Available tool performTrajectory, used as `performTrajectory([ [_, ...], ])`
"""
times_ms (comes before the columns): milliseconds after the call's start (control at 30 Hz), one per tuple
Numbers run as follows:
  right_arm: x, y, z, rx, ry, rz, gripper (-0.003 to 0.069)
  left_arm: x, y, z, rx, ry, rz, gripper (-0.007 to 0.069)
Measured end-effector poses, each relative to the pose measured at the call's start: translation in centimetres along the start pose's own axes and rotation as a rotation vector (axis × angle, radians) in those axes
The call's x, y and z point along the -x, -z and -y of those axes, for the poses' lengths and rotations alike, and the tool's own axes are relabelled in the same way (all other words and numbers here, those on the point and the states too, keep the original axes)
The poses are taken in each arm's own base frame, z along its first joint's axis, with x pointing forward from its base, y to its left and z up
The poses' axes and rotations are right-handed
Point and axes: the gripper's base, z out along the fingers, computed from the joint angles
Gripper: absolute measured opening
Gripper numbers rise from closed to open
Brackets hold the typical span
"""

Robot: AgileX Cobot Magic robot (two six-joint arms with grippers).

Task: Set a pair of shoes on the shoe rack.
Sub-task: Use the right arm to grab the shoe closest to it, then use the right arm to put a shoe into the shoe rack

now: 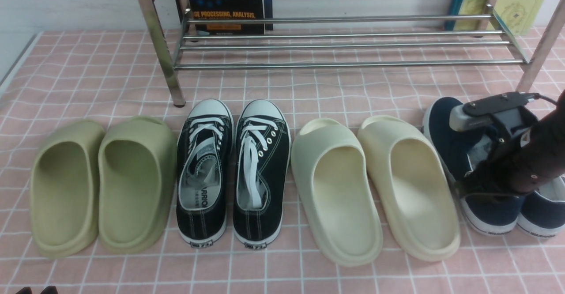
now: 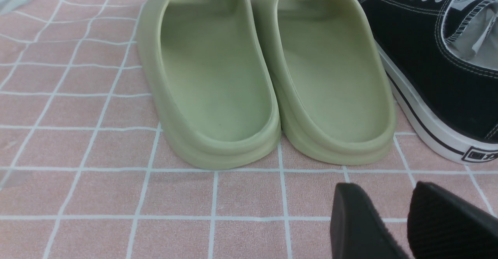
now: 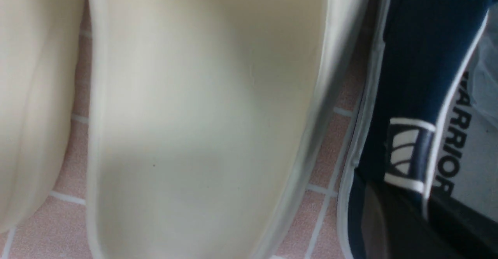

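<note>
Right gripper (image 1: 483,190) is down at the heel end of the navy shoe (image 1: 446,139), with the second navy shoe (image 1: 545,208) close beside it. Both stand on the cloth (image 1: 110,86) in front of the shoe rack (image 1: 340,64), and no shoe is on its bars. Judged: first pick under way, nothing placed yet.

Right wrist view: dark fingers (image 3: 383,228) sit either side of the navy shoe's side wall, and the jaws look pinched onto it.

Left wrist view: left gripper (image 2: 398,220) has its jaws apart and empty. It is by the green slides (image 2: 218,88), well apart from the pair.
</note>
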Motion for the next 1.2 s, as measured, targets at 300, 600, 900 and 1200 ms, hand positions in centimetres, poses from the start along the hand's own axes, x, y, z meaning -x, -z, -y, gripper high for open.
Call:
performTrajectory([
  [300, 3.4, 3.4, -0.3, 0.012, 0.016, -0.008, 0.0033, 0.0, 0.0, 0.0, 0.0, 0.0, 0.0, 0.0239],
  [600, 6.1, 6.5, -0.6, 0.021, 0.047, 0.057, 0.0033, 0.0, 0.0, 0.0, 0.0, 0.0, 0.0, 0.0239],
  [900, 6.4, 6.7, -0.5, 0.015, 0.07, 0.082, 0.0033, 0.0, 0.0, 0.0, 0.0, 0.0, 0.0, 0.0239],
  [1200, 9.3, 8.0, -0.5, -0.01, 0.157, 0.249, 0.0033, 0.0, 0.0, 0.0, 0.0, 0.0, 0.0, 0.0239],
])
